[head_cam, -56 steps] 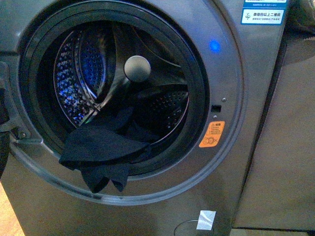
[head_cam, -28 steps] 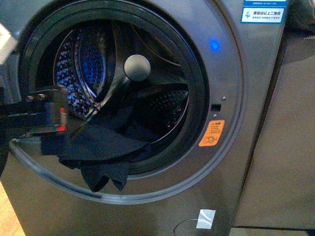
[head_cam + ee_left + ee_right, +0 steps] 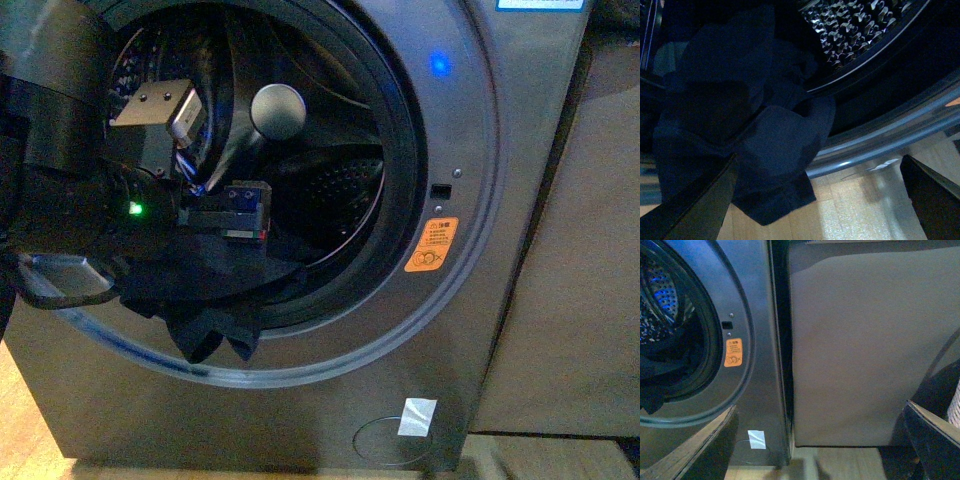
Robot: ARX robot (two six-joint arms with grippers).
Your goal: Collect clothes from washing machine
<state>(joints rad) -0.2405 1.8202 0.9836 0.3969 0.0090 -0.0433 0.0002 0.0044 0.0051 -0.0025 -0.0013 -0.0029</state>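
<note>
The washing machine (image 3: 480, 330) is a grey front-loader with its porthole open, a blue light (image 3: 437, 65) and an orange sticker (image 3: 431, 245). The clothes (image 3: 215, 295), dark navy and limp, hang out over the lower rim of the drum opening. My left gripper (image 3: 235, 212) reaches into the opening just above them and is open. In the left wrist view the clothes (image 3: 740, 125) lie beyond the gripper (image 3: 818, 167), with nothing between its fingers (image 3: 695, 210). My right gripper (image 3: 820, 410) is open and empty, facing the washing machine (image 3: 760, 340) from its right-hand front corner.
A tan-brown cabinet (image 3: 570, 250) stands right beside the machine, also seen in the right wrist view as a cabinet (image 3: 865, 340). Pale wooden floor (image 3: 850, 215) lies below the door rim. A white label (image 3: 418, 417) sits low on the machine's front.
My left arm has come in from the left and now reaches over the clothes into the drum opening. The clothes have not moved.
</note>
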